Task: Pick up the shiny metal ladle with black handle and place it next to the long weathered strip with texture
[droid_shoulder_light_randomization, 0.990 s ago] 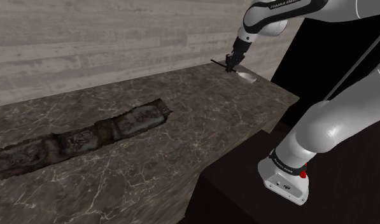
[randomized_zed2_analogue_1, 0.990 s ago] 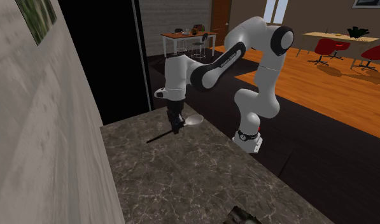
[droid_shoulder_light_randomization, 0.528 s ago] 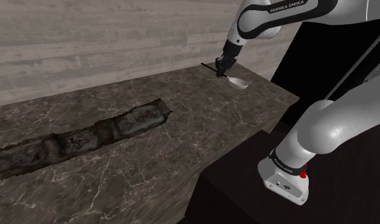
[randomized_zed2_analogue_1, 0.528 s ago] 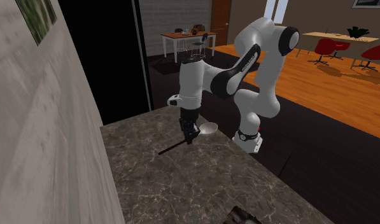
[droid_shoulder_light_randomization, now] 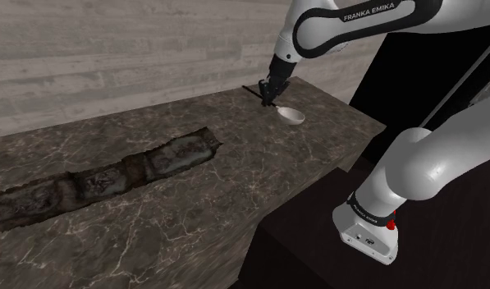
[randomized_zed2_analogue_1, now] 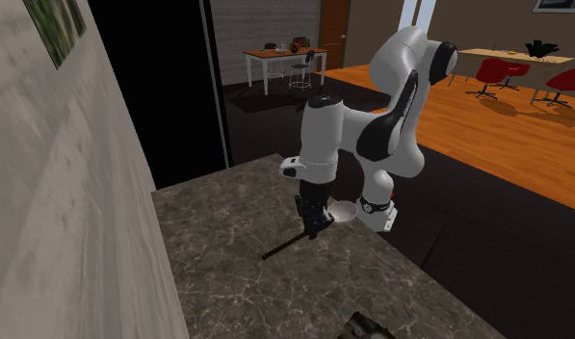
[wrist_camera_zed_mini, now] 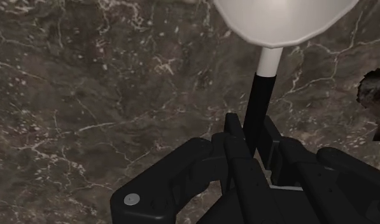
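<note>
Gripper (droid_shoulder_light_randomization: 269, 90) clamped on the ladle (droid_shoulder_light_randomization: 290, 115), carried off the countertop's (droid_shoulder_light_randomization: 235, 181) far corner within 1 second, drifting toward 8 o'clock in the shoulder view, nearer the weathered strip (droid_shoulder_light_randomization: 95, 182), toward 4 o'clock in the second exterior view, elbow folded lower.

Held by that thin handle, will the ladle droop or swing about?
Probably stiff: the ladle juts straight from the gripper without sagging. Its broad bowl sits off to one side of the clasped black handle, so it may twist in the grip. The smooth handle looks slippery.
</note>
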`<state>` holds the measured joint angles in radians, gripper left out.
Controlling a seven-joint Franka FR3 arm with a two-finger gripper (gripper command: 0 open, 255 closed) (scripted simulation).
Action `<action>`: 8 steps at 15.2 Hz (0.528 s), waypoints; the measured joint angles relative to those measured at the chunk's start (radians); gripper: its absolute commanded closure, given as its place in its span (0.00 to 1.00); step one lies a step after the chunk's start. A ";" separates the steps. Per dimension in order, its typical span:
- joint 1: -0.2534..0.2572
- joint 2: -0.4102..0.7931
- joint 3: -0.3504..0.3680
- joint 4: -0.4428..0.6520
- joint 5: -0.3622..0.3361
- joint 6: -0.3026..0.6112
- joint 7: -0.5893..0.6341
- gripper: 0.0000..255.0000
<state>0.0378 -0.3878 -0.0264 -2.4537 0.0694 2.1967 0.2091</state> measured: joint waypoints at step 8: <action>0.074 0.049 0.142 0.032 0.026 0.028 0.196 1.00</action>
<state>0.1123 -0.3383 0.1156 -2.4213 0.0950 2.2251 0.4050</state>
